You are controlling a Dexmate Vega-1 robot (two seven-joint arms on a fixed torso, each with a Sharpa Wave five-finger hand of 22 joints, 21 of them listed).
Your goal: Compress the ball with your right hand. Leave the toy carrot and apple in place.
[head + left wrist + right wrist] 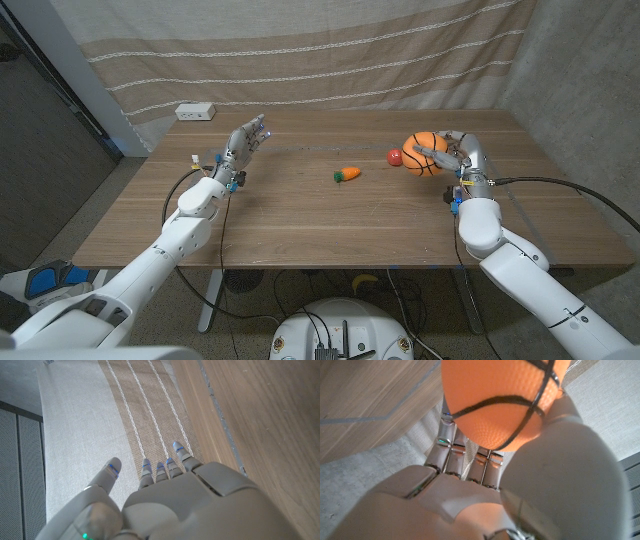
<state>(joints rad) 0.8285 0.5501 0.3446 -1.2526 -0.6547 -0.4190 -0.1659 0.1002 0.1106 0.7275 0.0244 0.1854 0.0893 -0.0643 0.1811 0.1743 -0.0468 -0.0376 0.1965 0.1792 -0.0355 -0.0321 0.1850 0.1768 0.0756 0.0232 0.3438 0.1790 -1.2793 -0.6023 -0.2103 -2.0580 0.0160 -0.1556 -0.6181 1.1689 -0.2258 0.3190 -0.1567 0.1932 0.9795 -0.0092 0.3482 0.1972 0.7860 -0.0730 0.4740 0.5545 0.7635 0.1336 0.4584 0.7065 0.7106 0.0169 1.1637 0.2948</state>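
The wooden table (300, 215) fills mid-frame. At right centre, the right hand (449, 152) grips the orange ball (424, 154), its fingers (432, 152) wrapped across it. At upper left, the left hand (244, 138) holds nothing, fingers apart. The toy carrot (348, 174) lies centrally; the small red apple (394, 157) sits just beside the ball.

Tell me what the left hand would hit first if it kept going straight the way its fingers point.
Probably nothing on the table: the left hand points toward the far edge, with bare wooden table ahead. Past the edge hangs the striped curtain, likely the first contact. The white power strip sits off to the side, though depth is unclear.
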